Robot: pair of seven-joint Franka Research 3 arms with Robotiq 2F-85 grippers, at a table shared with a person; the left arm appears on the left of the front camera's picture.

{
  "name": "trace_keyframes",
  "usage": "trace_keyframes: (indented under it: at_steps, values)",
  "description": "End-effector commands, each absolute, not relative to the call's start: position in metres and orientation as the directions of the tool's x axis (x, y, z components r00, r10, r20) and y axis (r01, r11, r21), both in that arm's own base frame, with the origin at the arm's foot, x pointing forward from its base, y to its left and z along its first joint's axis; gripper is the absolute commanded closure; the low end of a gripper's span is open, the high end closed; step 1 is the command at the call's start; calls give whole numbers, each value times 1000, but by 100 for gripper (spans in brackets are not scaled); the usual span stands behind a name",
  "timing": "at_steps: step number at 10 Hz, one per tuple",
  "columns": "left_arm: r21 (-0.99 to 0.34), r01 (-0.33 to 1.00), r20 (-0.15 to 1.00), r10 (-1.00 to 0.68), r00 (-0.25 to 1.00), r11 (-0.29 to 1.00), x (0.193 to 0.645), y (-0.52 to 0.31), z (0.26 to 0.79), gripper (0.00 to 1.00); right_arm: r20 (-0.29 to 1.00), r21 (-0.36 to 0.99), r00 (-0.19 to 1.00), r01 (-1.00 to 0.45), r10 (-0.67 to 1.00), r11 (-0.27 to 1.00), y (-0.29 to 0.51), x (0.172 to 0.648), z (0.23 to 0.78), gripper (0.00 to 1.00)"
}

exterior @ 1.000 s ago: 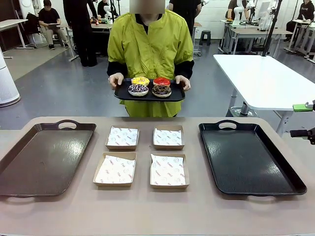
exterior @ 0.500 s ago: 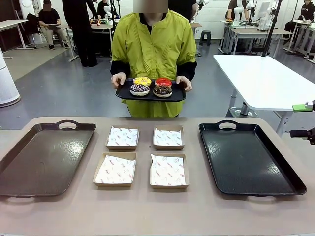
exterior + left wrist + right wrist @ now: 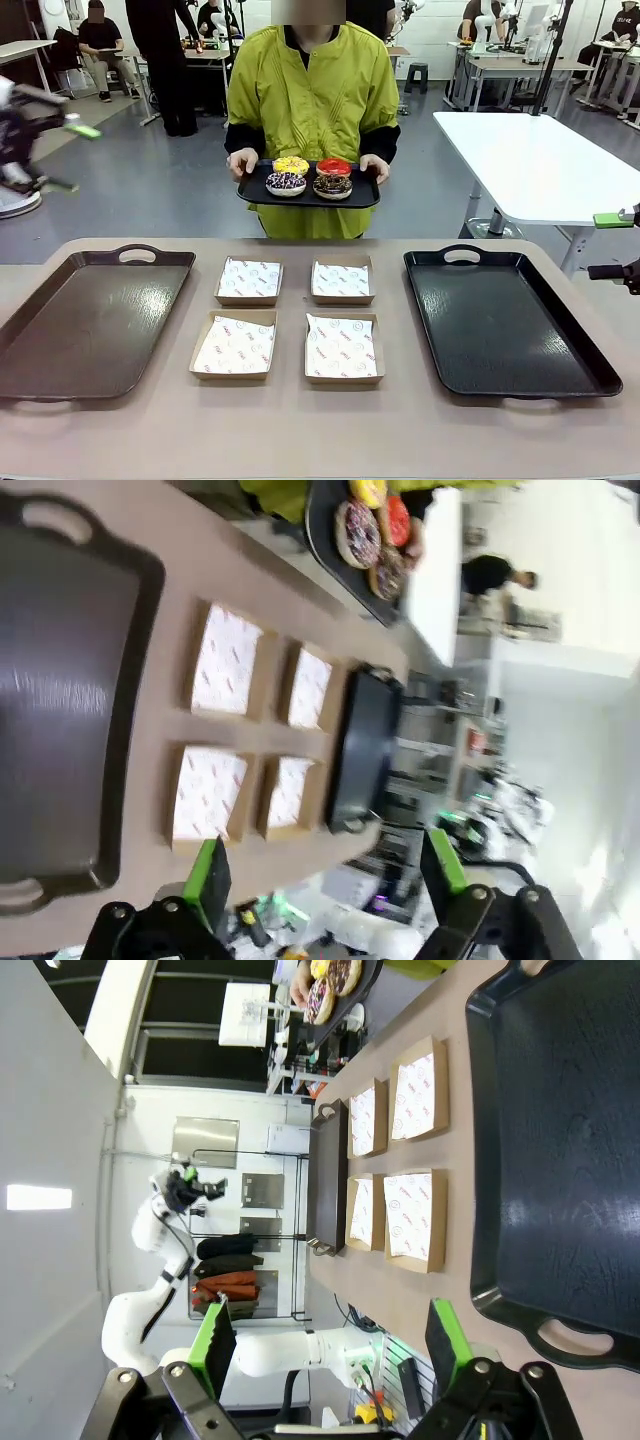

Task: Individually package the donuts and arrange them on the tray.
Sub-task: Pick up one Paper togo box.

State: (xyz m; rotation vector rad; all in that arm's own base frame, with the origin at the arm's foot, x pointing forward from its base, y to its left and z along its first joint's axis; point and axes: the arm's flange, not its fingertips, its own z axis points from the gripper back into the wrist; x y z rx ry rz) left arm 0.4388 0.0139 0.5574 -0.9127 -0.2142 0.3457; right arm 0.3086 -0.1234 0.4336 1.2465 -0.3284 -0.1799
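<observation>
The donuts (image 3: 309,175) lie on a small black tray (image 3: 360,197) that a person holds in both hands beyond the table's far edge: yellow (image 3: 291,164), red (image 3: 333,166), sprinkled (image 3: 286,182) and dark chocolate (image 3: 332,185). They also show in the left wrist view as donuts (image 3: 375,530) and in the right wrist view as donuts (image 3: 335,978). My left gripper (image 3: 68,158) hangs open and blurred high at the left edge. In its own view the left gripper (image 3: 327,875) is empty. My right gripper (image 3: 612,245) stands open at the right edge, and the right gripper (image 3: 330,1345) holds nothing.
Several paper-lined cardboard boxes (image 3: 235,345) sit mid-table between a large dark tray (image 3: 60,330) on the left and a large black tray (image 3: 500,330) on the right. A white table (image 3: 540,160) stands behind on the right. Other people are farther back.
My left gripper has come into the front view at the left edge. The person has shifted the donut tray slightly right. The right gripper has not moved.
</observation>
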Motion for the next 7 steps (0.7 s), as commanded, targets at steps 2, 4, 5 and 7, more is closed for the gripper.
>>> trace_keyframes:
  at_steps: [2,4,5,7]
  values:
    - [-482,-270,48,332,942,834,529,-60,544,0,146,955,938,-50,-314,293,-123,310,434,0]
    - [-279,-244,63,271,961,929,571,-122,514,0,146,955,938,-50,-314,293,-123,310,434,0]
    - [-207,-242,78,263,962,948,579,-143,494,0,146,955,938,-50,-314,293,-123,310,434,0]
    - [-67,-210,91,216,972,975,610,-177,457,0,146,955,938,-50,-314,293,-123,310,434,0]
